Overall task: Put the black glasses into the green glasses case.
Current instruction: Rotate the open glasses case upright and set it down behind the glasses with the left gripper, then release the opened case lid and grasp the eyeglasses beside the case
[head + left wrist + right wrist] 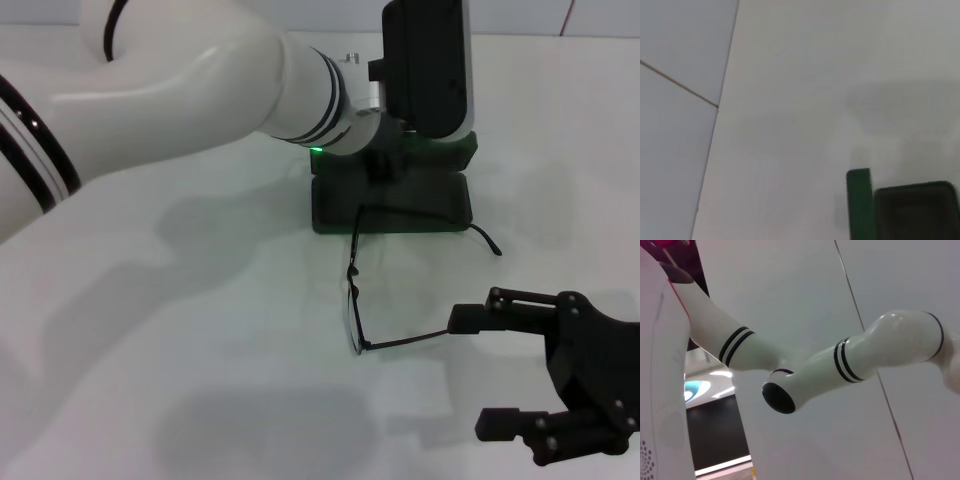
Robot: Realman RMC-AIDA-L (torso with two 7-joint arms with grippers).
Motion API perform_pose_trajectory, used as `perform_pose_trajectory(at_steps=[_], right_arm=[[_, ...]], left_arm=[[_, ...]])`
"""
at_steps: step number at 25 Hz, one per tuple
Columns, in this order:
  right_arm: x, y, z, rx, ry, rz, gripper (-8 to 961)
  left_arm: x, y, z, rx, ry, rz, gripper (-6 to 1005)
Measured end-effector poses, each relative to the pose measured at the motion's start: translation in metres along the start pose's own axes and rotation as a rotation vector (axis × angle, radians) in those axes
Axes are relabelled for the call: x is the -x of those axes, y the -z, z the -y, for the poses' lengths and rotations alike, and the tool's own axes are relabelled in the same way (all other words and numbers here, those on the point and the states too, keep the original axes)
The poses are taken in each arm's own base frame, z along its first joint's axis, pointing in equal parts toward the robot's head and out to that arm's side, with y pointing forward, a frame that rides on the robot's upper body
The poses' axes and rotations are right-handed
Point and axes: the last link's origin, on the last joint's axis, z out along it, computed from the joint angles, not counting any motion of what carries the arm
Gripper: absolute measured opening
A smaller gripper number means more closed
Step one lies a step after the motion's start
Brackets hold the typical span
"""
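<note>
The glasses (352, 290) lie unfolded on the surface (200, 330) just before the open case (392, 200), not yet in. The right gripper (482, 372) gapes wide beside 1 temple; the left gripper's state cannot be told.

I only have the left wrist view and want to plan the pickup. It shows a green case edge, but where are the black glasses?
Observer: The black glasses lie unfolded on the table, just in front of the green glasses case.
Operator: Is the right tool anywhere near them?
Observer: Yes. The right tool is open at the near right, with one finger by the end of the nearer temple.
Operator: And the other temple?
Observer: It runs along the case's near edge, and its curved tip ends past the case's right corner.
</note>
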Motion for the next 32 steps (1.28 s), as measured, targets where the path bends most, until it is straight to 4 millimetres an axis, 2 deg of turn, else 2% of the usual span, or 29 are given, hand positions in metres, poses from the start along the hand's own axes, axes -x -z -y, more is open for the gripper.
perform_pose_trajectory(at_steps=[3,7,10,13,18,21,24,29,30,31,32], right_arm=[[-0.001,0.000,0.002,-0.014,-0.001,-0.006,812],[-0.003,0.001,0.007,-0.052,-0.016,-0.017,812],[-0.002,0.003,0.018,-0.131,-0.072,-0.014,812],[0.006,0.003,0.031,-0.180,-0.135,-0.024,811],[0.032,-0.007,0.061,-0.272,-0.265,-0.078,811],[0.050,-0.019,0.077,-0.341,-0.357,-0.183,798],[0.063,-0.033,0.088,-0.406,-0.431,-0.380,781],[0.074,-0.068,0.108,-0.453,-0.475,-0.697,746],[0.075,-0.074,0.111,-0.454,-0.473,-0.732,746],[0.076,-0.081,0.114,-0.462,-0.471,-0.777,745],[0.078,-0.087,0.117,-0.471,-0.470,-0.812,745]], left_arm=[[-0.001,0.001,0.000,0.001,0.005,-0.004,202],[-0.001,0.004,0.002,-0.002,0.014,-0.011,348],[-0.004,0.018,0.005,0.005,0.040,-0.026,457],[-0.011,0.045,0.009,-0.020,0.094,-0.078,564],[-0.012,0.112,0.008,-0.156,0.195,-0.258,563],[-0.008,0.150,0.002,-0.225,0.275,-0.414,562],[0.000,0.168,-0.004,-0.226,0.336,-0.538,562],[0.032,0.175,-0.019,-0.227,0.426,-0.601,561],[0.032,0.175,-0.019,-0.227,0.426,-0.601,561],[0.046,0.175,-0.023,-0.229,0.477,-0.606,560],[0.049,0.175,-0.023,-0.228,0.489,-0.609,560]])
